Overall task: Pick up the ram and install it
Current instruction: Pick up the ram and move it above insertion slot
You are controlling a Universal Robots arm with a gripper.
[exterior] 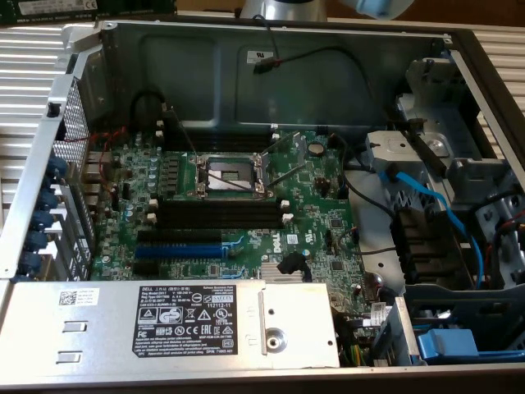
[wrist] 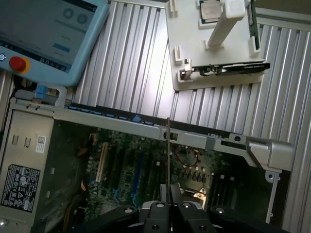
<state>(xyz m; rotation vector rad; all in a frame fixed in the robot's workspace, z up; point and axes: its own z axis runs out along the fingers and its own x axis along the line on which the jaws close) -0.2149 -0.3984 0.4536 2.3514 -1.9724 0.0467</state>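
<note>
The ram (wrist: 168, 155) shows edge-on in the wrist view, as a thin dark line. Its label and chips cannot be made out, and its near end is hidden between the fingers (wrist: 156, 209) of the tool (wrist: 169, 204). The tool is clamped on it, with the stick projecting straight ahead above the motherboard (wrist: 126, 165). Beyond the case wall (wrist: 194, 138), well apart from the tool, a white tray (wrist: 177, 58) on the bench (wrist: 131, 58) carries a green board (wrist: 252, 24), cut off by the frame.
</note>
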